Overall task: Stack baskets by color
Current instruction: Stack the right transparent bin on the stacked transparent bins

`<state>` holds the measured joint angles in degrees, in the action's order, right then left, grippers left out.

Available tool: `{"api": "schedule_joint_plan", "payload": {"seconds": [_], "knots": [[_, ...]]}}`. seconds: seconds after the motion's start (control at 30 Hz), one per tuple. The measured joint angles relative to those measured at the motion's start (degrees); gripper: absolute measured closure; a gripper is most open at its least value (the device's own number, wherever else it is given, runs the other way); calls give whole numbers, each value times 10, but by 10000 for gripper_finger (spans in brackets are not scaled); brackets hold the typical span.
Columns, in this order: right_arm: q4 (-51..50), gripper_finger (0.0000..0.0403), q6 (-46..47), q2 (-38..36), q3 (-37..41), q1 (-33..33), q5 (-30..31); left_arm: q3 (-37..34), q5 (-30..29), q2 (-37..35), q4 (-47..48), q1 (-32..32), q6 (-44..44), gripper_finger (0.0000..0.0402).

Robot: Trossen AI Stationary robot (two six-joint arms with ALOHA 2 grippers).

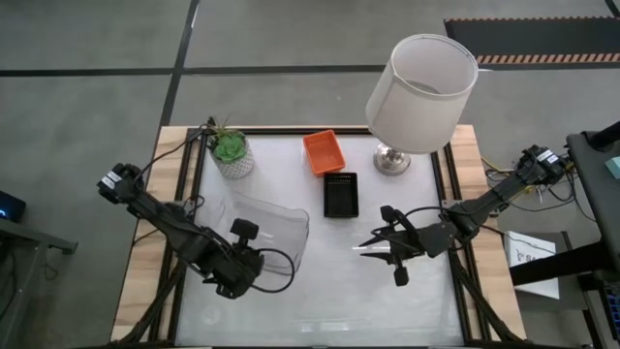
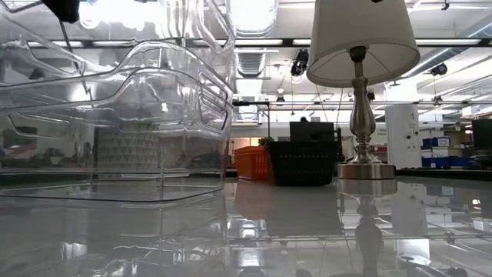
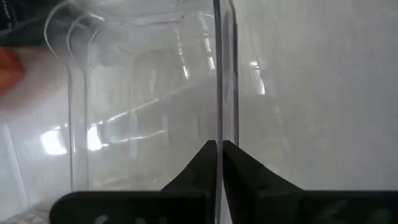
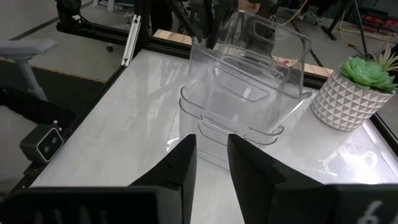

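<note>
A clear tray [image 1: 269, 228] stands tilted at the table's left middle, over other clear trays [image 4: 214, 134] nested under it. My left gripper [image 3: 219, 144] is shut on the tilted tray from its near side [image 1: 254, 250]. An orange basket [image 1: 324, 152] and a black basket [image 1: 340, 194] rest on their bottoms toward the far middle. To their right and nearer, my right gripper [image 1: 373, 244] hovers open, pointing at the clear trays with nothing between its fingers [image 4: 211, 140]. My left gripper pinches one thin wall of the clear tray at its rim [image 3: 219, 127], one finger on each face of the wall. The fingers come steeply from above, slanting down. The held end is raised and the tray tilts, its lower end [image 4: 249, 93] in the clear trays beneath.
A silver lamp with a white shade [image 1: 421, 92] stands at the far right, and a green plant in a white pot [image 1: 231, 153] at the far left. Dark rails [image 1: 441, 174] frame the white table top. The near middle of the table is bare.
</note>
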<state>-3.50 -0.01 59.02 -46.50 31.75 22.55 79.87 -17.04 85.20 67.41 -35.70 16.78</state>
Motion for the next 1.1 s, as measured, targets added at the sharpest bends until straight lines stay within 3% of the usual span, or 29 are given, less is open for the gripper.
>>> {"api": "schedule_joint_plan", "payload": {"seconds": [0.7,1.1], "knots": [[0,317,1,0,0,0,0,-17,-4,1,-23,1,39,398],[0,305,9,0,0,0,0,-16,-4,1,-25,1,39,300]]}}
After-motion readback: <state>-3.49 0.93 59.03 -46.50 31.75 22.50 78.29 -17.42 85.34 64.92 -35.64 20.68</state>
